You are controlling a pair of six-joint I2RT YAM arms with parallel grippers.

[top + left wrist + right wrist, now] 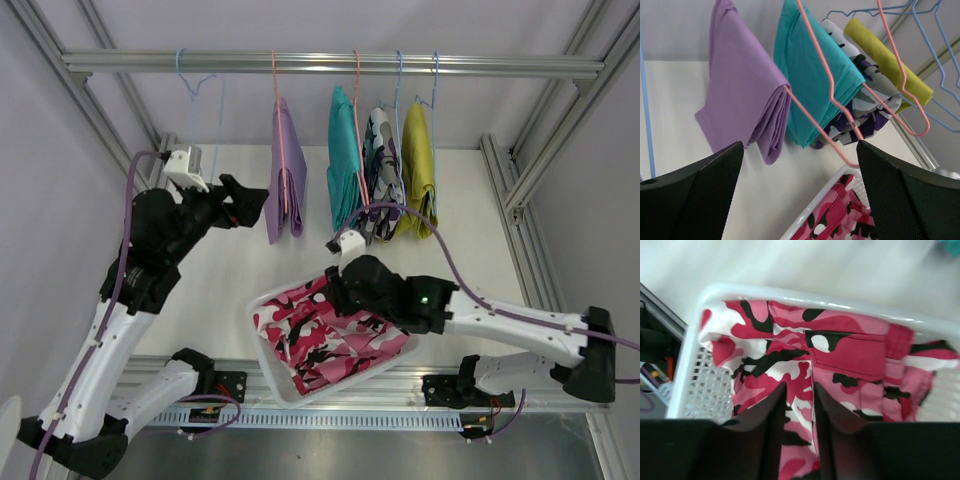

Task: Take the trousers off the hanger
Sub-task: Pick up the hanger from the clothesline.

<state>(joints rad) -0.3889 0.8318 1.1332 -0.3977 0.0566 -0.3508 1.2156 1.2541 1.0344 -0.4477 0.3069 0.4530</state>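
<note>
The left gripper's black mesh-textured fingers are spread wide and empty, facing soft folded lilac shorts draped over a thin pink wire hanger. Teal shorts, purple camouflage shorts and mustard shorts hang beside them. The right gripper's fingers stand a narrow slit apart just over crumpled red patterned shorts lying in a white latticed plastic basket.
</note>
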